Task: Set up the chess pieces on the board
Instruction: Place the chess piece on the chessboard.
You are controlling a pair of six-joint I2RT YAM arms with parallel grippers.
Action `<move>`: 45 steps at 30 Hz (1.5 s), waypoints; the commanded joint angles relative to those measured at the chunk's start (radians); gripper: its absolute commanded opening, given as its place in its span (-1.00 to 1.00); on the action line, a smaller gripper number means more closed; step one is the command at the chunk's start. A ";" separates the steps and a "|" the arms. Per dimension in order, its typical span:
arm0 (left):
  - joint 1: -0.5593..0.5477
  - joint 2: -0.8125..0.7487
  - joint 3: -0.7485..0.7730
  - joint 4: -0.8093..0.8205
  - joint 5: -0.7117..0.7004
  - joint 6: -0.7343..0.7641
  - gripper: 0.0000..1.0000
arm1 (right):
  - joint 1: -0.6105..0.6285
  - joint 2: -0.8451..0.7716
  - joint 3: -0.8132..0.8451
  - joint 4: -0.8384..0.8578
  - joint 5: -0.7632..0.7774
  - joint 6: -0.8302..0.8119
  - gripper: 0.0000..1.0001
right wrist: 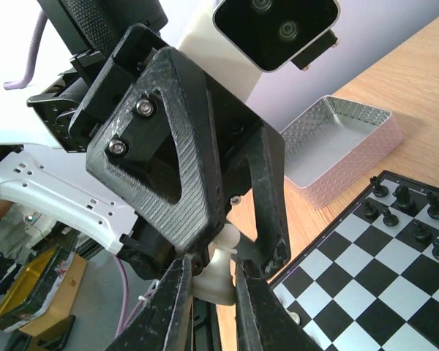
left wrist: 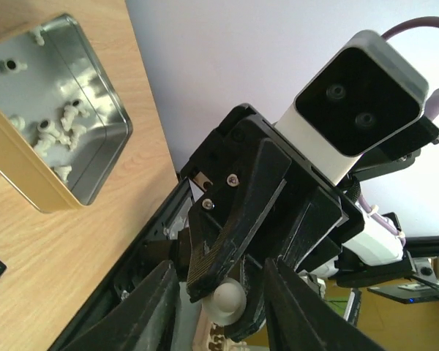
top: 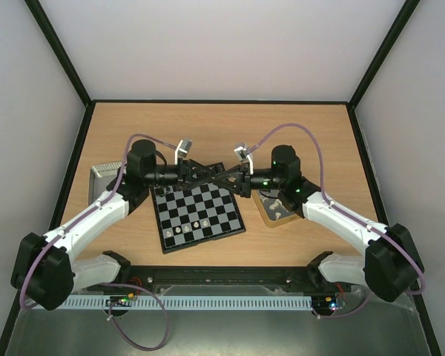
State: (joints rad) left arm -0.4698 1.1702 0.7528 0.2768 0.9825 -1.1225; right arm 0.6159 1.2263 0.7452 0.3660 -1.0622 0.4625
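A: Wooden worktop (top: 297, 133) is lying under both arms. Where is the white piece (right wrist: 216, 281) hanging?
B: It is hanging near the far side of the board (top: 208, 206), right between the two tools.
A: Who is holding it?
B: The right tool (right wrist: 212, 267) is squeezing it tight. The left tool (left wrist: 219, 272) is gaping wide around it, leaving gaps on both sides.
A: I am guessing the left one is needing to close before the right is letting go

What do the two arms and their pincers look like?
The left arm and right arm have white links, black joints, and a purple cable each. The left pincer and right pincer are black with triangular fingers; a white-grey camera tops each wrist.
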 commanded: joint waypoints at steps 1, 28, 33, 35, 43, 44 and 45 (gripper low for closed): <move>-0.014 0.013 0.025 0.031 0.063 0.020 -0.37 | 0.005 0.009 0.033 -0.005 -0.023 -0.028 -0.77; -0.123 -0.003 0.111 -0.498 -0.714 0.488 -0.95 | 0.006 -0.185 -0.071 -0.224 0.555 0.121 0.14; -0.373 0.066 0.128 -0.564 -1.150 0.548 -0.95 | 0.006 -0.216 -0.058 -0.437 1.016 0.309 0.12; -0.447 0.106 0.130 -0.564 -1.247 0.557 -0.95 | 0.006 -0.233 -0.076 -0.454 1.048 0.348 0.12; -0.573 0.240 0.104 -0.549 -1.394 0.528 -0.95 | 0.005 -0.263 -0.104 -0.500 1.181 0.418 0.13; -0.574 0.248 0.094 -0.534 -1.385 0.525 -0.95 | 0.005 -0.261 -0.102 -0.508 1.191 0.415 0.13; -0.575 0.256 0.084 -0.519 -1.371 0.523 -0.95 | 0.005 -0.259 -0.101 -0.509 1.196 0.412 0.13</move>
State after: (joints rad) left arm -1.0340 1.4071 0.8619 -0.2703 -0.3088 -0.6014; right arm 0.6212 0.9794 0.6483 -0.0898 0.0055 0.8383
